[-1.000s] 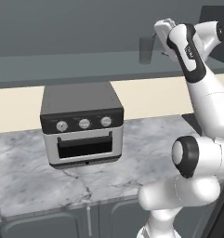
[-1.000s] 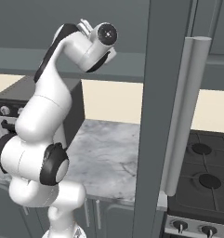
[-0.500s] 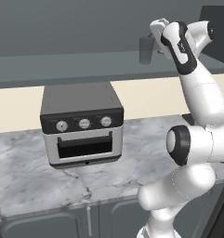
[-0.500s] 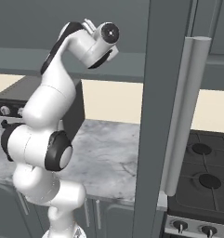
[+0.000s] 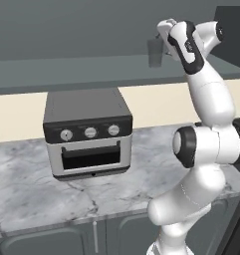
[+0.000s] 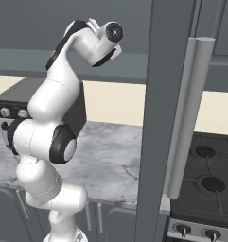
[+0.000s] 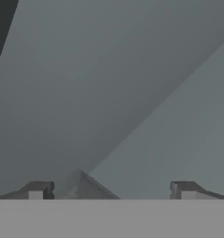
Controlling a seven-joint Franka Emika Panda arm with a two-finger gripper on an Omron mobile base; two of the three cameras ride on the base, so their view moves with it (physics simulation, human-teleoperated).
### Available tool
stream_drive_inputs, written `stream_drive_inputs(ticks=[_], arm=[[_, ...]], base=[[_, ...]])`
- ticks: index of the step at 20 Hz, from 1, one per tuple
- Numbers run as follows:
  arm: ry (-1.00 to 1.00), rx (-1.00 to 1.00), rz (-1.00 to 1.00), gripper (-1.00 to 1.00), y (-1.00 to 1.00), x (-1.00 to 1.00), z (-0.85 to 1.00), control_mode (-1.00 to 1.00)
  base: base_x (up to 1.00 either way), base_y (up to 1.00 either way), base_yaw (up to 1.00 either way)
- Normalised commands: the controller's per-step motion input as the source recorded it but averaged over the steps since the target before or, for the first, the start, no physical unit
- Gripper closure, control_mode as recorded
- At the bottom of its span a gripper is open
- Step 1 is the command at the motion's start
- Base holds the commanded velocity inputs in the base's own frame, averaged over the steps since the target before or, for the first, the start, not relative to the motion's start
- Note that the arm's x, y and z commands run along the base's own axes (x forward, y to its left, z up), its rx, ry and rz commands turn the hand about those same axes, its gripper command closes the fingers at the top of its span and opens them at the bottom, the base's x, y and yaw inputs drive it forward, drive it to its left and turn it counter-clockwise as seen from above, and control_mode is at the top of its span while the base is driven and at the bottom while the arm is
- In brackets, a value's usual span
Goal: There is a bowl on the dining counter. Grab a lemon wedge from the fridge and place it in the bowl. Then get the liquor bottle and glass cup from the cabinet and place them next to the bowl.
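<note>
Jaws of our gripper [image 7: 111, 189] spread wide, empty, beside the glass cup [image 5: 155, 53]; fragile, slippery, so we'd grip mid-wall.

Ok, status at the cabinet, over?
Gripper open, empty, up at cabinet shelf. Glass cup upright on shelf, just beside the hand. Nothing between them.

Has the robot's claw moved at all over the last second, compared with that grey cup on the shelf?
Yes. In the left base view the claw has risen and drawn leftward, close beside the glass cup on the cabinet shelf.
</note>
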Motion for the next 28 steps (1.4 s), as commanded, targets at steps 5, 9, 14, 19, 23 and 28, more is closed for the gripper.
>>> stream_drive_inputs(ticks=[5, 9, 14, 19, 23, 28], arm=[[0.0, 0.0, 0.0, -1.0, 0.0, 0.3, -0.01, -1.0], [0.0, 0.0, 0.0, -1.0, 0.0, 0.1, -0.08, -1.0], [0.0, 0.0, 0.0, -1.0, 0.0, 0.0, -0.11, -1.0], [0.0, 0.0, 0.0, -1.0, 0.0, -0.03, -0.15, -1.0], [0.0, 0.0, 0.0, -1.0, 0.0, -0.21, -0.24, -1.0], [0.0, 0.0, 0.0, -1.0, 0.0, -0.23, -0.14, -1.0]], base=[[0.0, 0.0, 0.0], [0.0, 0.0, 0.0], [0.0, 0.0, 0.0], [0.0, 0.0, 0.0], [0.0, 0.0, 0.0], [0.0, 0.0, 0.0]])
